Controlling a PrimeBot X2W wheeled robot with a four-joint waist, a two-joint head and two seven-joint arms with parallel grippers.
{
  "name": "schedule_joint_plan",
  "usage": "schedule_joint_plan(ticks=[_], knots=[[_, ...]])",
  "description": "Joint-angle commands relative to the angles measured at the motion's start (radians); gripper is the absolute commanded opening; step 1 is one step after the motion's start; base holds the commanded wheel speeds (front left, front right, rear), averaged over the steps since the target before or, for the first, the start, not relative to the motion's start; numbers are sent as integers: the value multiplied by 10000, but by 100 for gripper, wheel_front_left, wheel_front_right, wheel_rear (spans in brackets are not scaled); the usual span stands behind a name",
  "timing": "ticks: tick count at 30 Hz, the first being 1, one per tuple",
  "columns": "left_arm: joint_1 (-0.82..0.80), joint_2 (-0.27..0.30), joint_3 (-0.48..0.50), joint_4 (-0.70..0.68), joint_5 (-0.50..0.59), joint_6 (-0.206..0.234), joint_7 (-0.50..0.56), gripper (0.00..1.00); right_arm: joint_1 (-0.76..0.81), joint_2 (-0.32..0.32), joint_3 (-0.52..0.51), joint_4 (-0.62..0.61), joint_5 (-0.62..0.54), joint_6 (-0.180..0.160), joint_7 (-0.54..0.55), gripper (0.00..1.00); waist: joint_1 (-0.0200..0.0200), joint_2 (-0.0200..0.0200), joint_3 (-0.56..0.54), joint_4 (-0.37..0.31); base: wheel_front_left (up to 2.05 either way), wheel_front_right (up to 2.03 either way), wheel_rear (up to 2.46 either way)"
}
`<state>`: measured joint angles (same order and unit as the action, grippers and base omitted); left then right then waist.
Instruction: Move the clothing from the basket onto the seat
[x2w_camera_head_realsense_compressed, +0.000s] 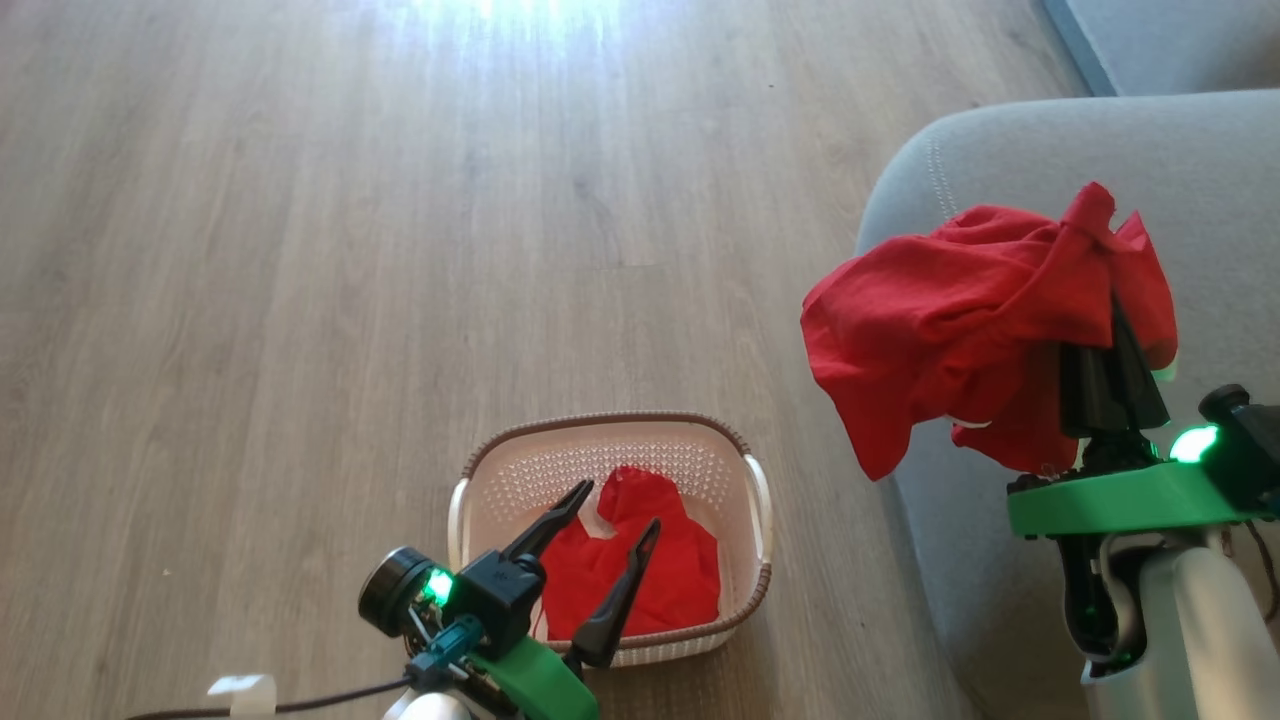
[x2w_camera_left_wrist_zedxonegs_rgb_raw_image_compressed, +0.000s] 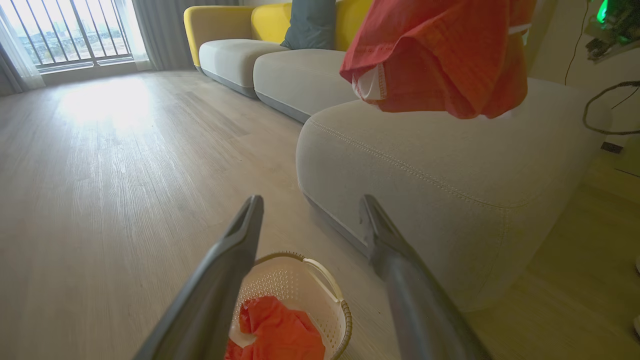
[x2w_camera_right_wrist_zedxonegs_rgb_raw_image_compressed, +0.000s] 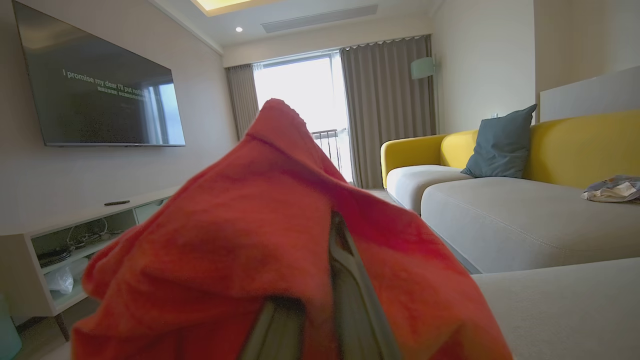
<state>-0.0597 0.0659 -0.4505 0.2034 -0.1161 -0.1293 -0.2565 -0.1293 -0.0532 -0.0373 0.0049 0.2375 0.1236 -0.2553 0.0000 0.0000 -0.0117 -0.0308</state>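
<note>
A red garment (x2w_camera_head_realsense_compressed: 950, 320) hangs in the air over the rounded corner of the grey seat (x2w_camera_head_realsense_compressed: 1010, 150), draped around my right gripper (x2w_camera_head_realsense_compressed: 1112, 300), which is shut on it. That cloth (x2w_camera_right_wrist_zedxonegs_rgb_raw_image_compressed: 240, 250) covers most of the right wrist view, and from the left wrist it shows as a red bundle (x2w_camera_left_wrist_zedxonegs_rgb_raw_image_compressed: 440, 55) above the seat (x2w_camera_left_wrist_zedxonegs_rgb_raw_image_compressed: 450, 165). A second red piece of clothing (x2w_camera_head_realsense_compressed: 640, 570) lies in the cream basket (x2w_camera_head_realsense_compressed: 610, 445) on the floor. My left gripper (x2w_camera_head_realsense_compressed: 620, 505) hovers open above the basket (x2w_camera_left_wrist_zedxonegs_rgb_raw_image_compressed: 287, 285), its fingers apart and empty.
Wooden floor spreads to the left and ahead of the basket. A yellow-backed sofa (x2w_camera_right_wrist_zedxonegs_rgb_raw_image_compressed: 575, 150) with a blue cushion (x2w_camera_right_wrist_zedxonegs_rgb_raw_image_compressed: 500, 145) runs on beyond the seat, with a crumpled cloth (x2w_camera_right_wrist_zedxonegs_rgb_raw_image_compressed: 612, 187) on it. A TV (x2w_camera_right_wrist_zedxonegs_rgb_raw_image_compressed: 100, 95) hangs over a low cabinet (x2w_camera_right_wrist_zedxonegs_rgb_raw_image_compressed: 75, 240).
</note>
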Motion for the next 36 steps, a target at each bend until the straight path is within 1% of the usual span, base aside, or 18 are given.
schedule_joint_plan(ticks=[1,5,9,23,24,26,28,36], knots=[[-362,-105,344,-357,-42,-13,-53,100,-274,29,168,-425,13,71,-65,0,0,0,41,-154,0,0,0],[-388,-112,329,-432,-38,-13,-53,100,-326,29,140,-444,-61,71,-65,0,0,0,129,-643,0,0,0],[-401,-118,302,-504,-27,-13,-53,100,-379,29,82,-483,-92,71,-65,0,0,0,269,-1348,0,0,0],[-619,-10,-88,-689,-78,-13,-53,100,-395,30,-373,-713,-23,71,-65,0,0,0,874,-4281,0,0,0],[-619,-10,-88,-689,-78,-13,-53,100,-395,30,-373,-713,-23,71,-65,0,0,0,874,-4281,0,0,0],[-654,18,-135,-713,-88,-13,-53,100,-356,30,-467,-754,29,71,-65,0,0,0,947,-4642,0,0,0],[-809,57,-330,-708,-116,-13,-53,100,-244,30,-781,-882,109,71,-65,0,0,0,1102,-4768,0,0,0],[-1485,339,-1150,-553,-440,-13,-53,100,356,30,-1873,-1431,489,71,-65,0,0,0,1465,-4993,0,0,0]])
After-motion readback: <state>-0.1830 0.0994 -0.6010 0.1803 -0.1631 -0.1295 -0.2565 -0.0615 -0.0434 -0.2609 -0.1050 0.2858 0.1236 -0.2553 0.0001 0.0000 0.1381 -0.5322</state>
